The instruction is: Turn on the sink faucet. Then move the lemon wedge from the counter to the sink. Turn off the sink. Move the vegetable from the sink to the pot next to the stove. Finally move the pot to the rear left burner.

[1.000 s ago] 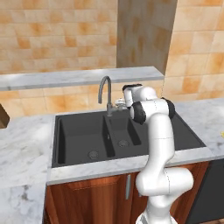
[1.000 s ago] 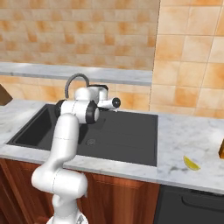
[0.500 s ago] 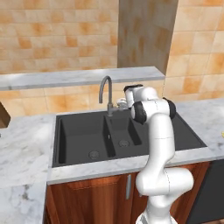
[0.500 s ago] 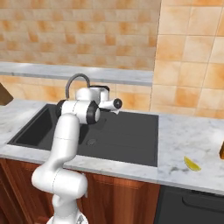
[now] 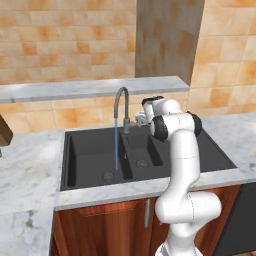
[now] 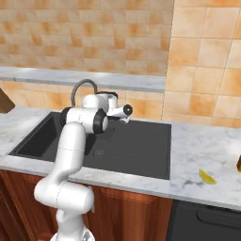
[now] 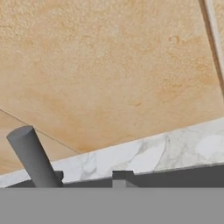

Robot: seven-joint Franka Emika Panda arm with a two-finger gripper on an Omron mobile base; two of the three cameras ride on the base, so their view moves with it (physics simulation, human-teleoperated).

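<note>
Water runs in a thin blue stream (image 5: 116,147) from the dark grey gooseneck sink faucet (image 5: 120,100) into the left basin of the black sink (image 5: 90,150). My gripper (image 5: 138,118) sits at the faucet's base on its right side, by the small lever. Its fingers are too hidden to tell whether they are open or shut. The hand view looks at the tiled wall, with the faucet's stem (image 7: 33,157) at the lower left. The yellow lemon wedge (image 6: 207,177) lies on the marble counter (image 6: 207,146) right of the sink (image 6: 136,146), far from the gripper.
A raised marble ledge (image 5: 90,89) runs along the tiled wall behind the sink. A brown object (image 5: 4,131) stands at the left edge of the counter, another (image 6: 238,162) at the right edge. A dark appliance front (image 6: 207,221) shows at the lower right.
A water stream now falls from the spout where there was none before. The hand has shifted only slightly at the faucet's base.
</note>
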